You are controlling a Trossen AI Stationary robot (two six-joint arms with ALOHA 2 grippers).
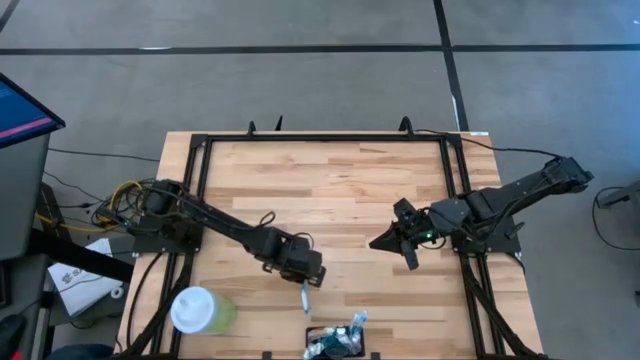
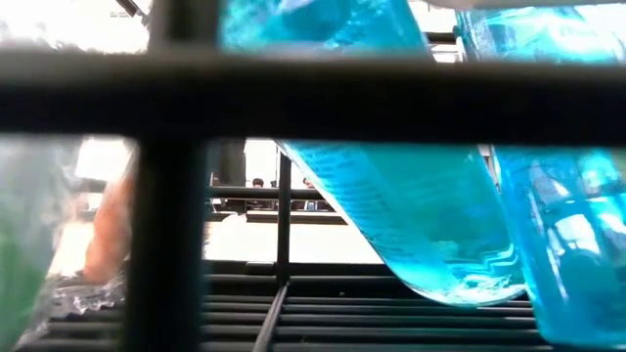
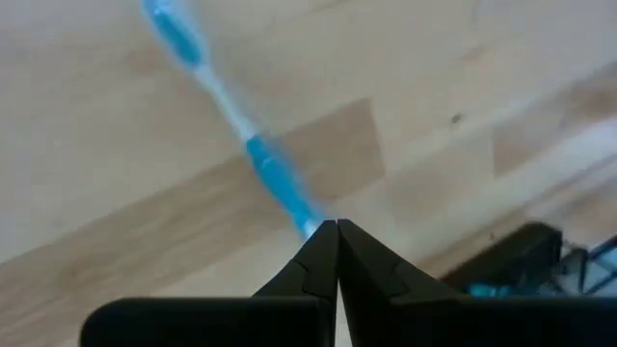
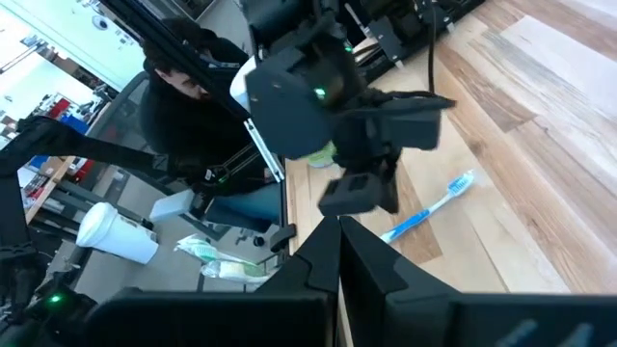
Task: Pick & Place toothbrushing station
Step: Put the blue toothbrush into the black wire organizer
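A blue-and-white toothbrush (image 1: 304,297) lies on the wooden table, and it also shows in the left wrist view (image 3: 253,154). My left gripper (image 1: 310,276) is shut, its tips (image 3: 337,225) right over the brush's handle end. The black holder (image 1: 335,346) with several brushes and teal tubes stands at the table's near edge. Its tubes (image 2: 411,196) fill the low view. My right gripper (image 1: 398,242) is shut and empty at the table's right middle, and it faces the left gripper (image 4: 359,193) and the brush (image 4: 429,210). My left gripper's shut fingertips stand at the toothbrush's handle end (image 3: 310,224), coming from above at a slant. That end passes behind one finger, so I cannot tell whether they touch it. The brush's head end (image 3: 174,34) points away from the fingers.
A pale green cup with a white round lid (image 1: 200,310) stands near the table's near left corner. A black frame (image 1: 330,137) runs round the tabletop. A person in dark clothes (image 4: 193,87) is off the table's near left corner. Bare wood lies in the far middle.
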